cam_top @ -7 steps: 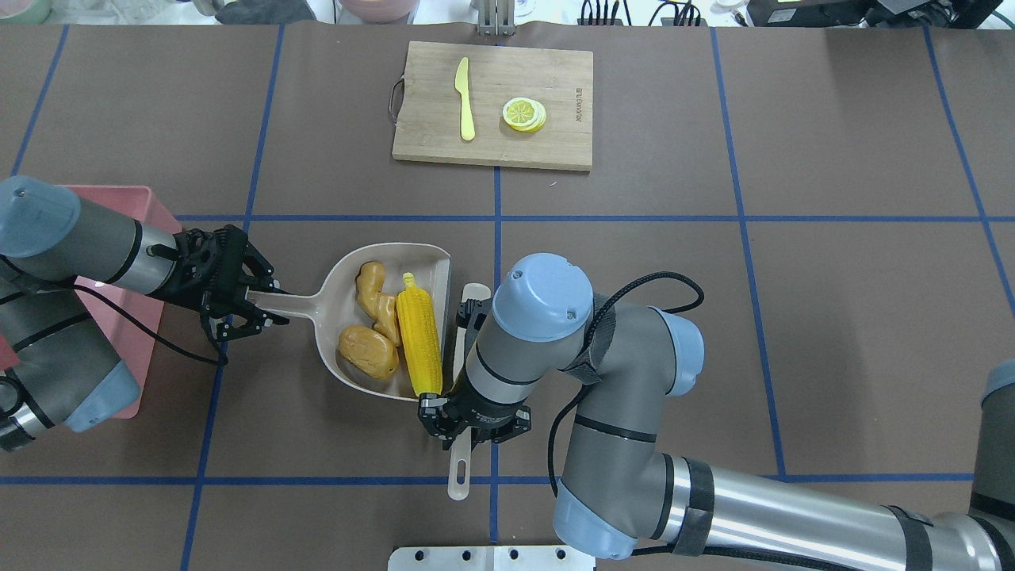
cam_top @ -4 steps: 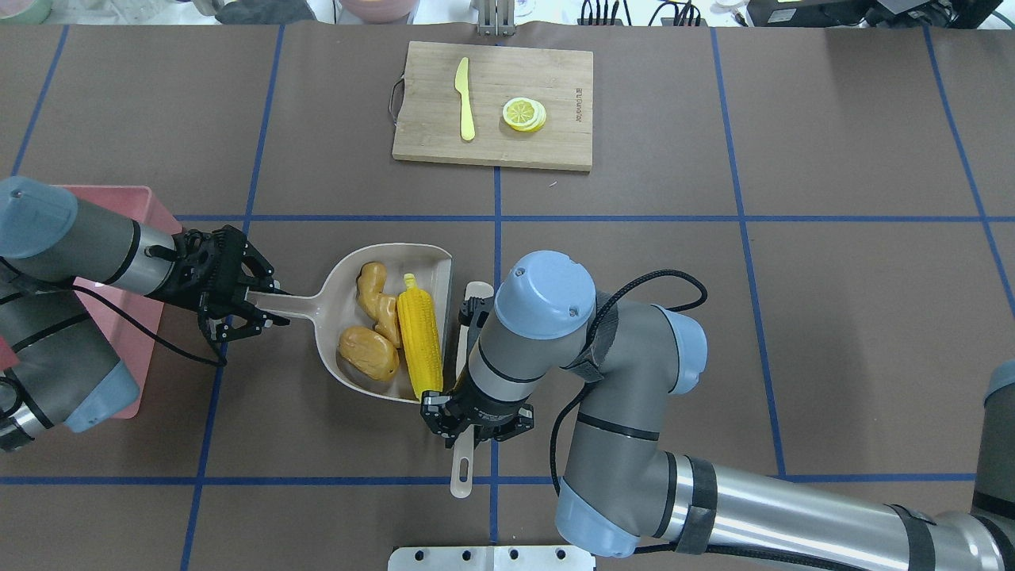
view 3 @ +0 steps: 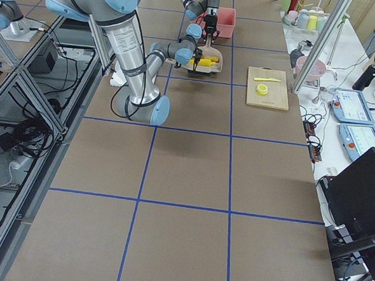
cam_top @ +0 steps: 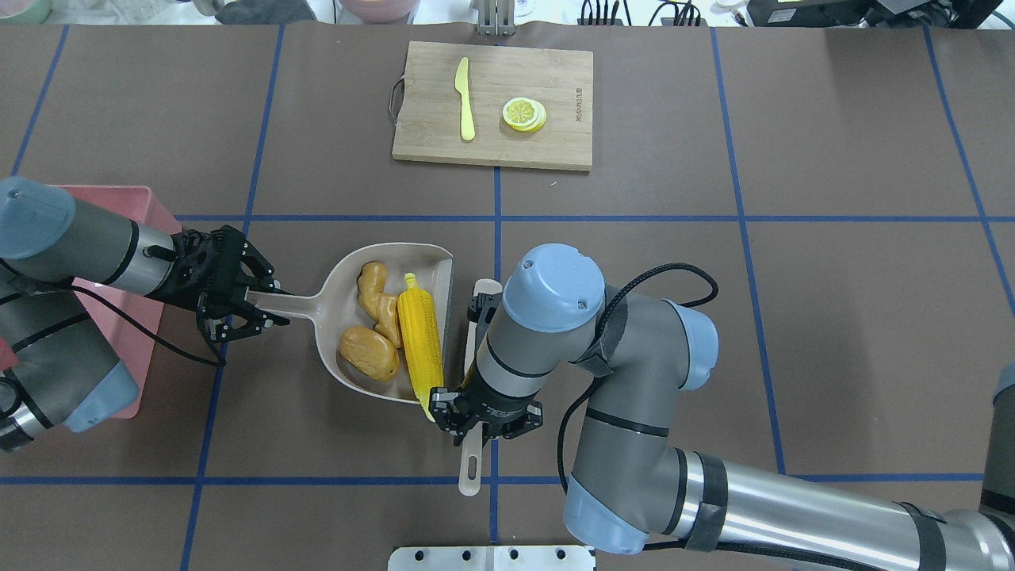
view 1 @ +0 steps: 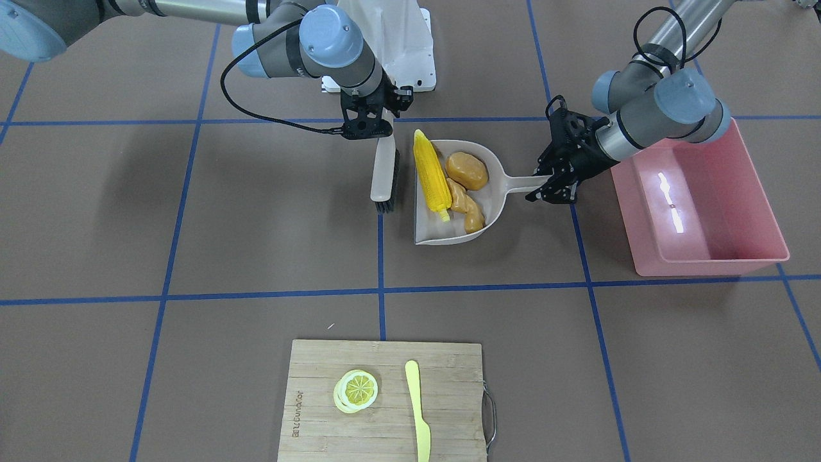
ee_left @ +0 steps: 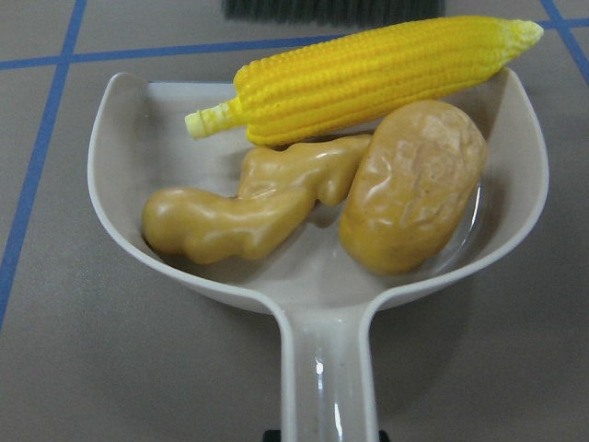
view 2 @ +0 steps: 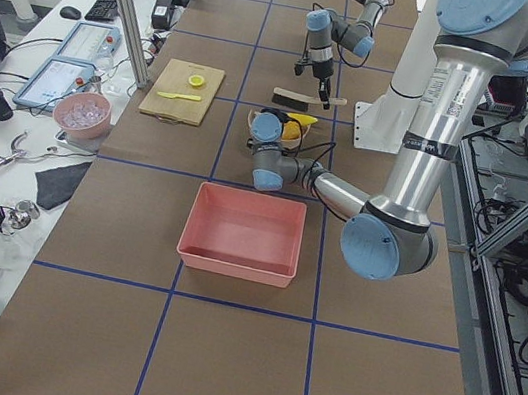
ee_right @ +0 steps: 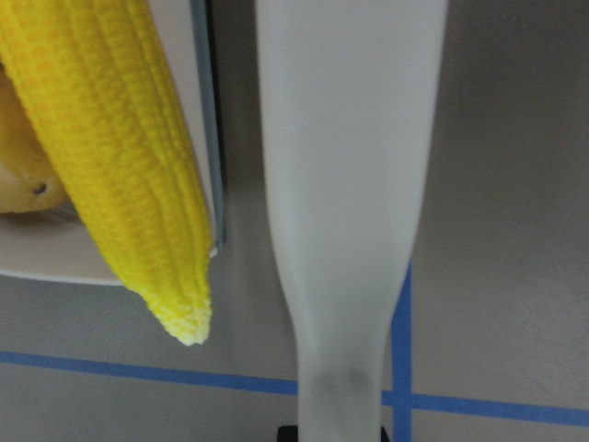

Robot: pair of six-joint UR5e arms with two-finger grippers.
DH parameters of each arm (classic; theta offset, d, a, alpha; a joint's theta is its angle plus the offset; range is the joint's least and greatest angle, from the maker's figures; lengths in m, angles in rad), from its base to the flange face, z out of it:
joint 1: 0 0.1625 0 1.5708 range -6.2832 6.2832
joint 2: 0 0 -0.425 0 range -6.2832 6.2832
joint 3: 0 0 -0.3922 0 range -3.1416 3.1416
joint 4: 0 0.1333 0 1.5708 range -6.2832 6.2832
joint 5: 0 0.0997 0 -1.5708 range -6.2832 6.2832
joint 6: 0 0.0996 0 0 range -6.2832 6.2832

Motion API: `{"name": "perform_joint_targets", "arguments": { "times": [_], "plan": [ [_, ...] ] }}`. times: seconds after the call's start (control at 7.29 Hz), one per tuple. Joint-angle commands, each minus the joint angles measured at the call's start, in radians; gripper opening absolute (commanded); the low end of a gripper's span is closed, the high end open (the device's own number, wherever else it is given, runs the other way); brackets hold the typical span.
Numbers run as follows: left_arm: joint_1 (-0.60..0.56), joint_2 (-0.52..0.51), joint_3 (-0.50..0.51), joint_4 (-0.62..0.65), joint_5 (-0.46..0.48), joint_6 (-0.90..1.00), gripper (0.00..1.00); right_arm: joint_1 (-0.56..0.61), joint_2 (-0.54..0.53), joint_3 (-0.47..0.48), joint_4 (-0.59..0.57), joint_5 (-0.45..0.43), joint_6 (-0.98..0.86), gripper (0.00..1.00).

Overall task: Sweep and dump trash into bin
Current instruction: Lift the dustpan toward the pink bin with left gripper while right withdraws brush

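**In the dustpan (cam_top: 341, 295), all the trash lies ready to be carried**

On the pan's floor the corn cob (cam_top: 419, 345), the ginger root (cam_top: 377, 297) and the potato (cam_top: 369, 353) are seen lying together. The cob is nearest the open mouth, with its narrow tip jutting past the rim. The pan's handle is clamped between the jaws of the left gripper (cam_top: 266, 308). The brush (view 1: 385, 173) is gripped by its handle in the closed jaws of the right gripper (cam_top: 476, 424), its bristle end just beside the pan's mouth. The bin (view 1: 709, 267) stands apart from the pan, on the robot's left, beyond the left gripper.

Sweeping is judged complete, so the lift is taken as the step in hand. The mouth should be tipped upward first, so that the cob is rolled back against the other two pieces rather than off the lip. The brush may be used as a guard at the mouth until the pan is raised. The pan should be brought over the bin's rim before it is turned, and emptied well inside the walls.
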Motion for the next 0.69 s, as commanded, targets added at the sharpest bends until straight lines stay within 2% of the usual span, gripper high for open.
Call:
{"name": "perform_joint_targets", "arguments": {
  "times": [0.0, 0.55],
  "plan": [
    [0.000, 0.001, -0.001, -0.002, 0.000, 0.000, 0.00, 0.016, -0.114, 0.166, -0.084, 0.007, -0.029, 0.00],
    [0.000, -0.001, -0.004, -0.057, -0.095, -0.058, 0.00, 0.045, -0.246, 0.310, -0.202, 0.002, -0.133, 0.00]
  ]
}}
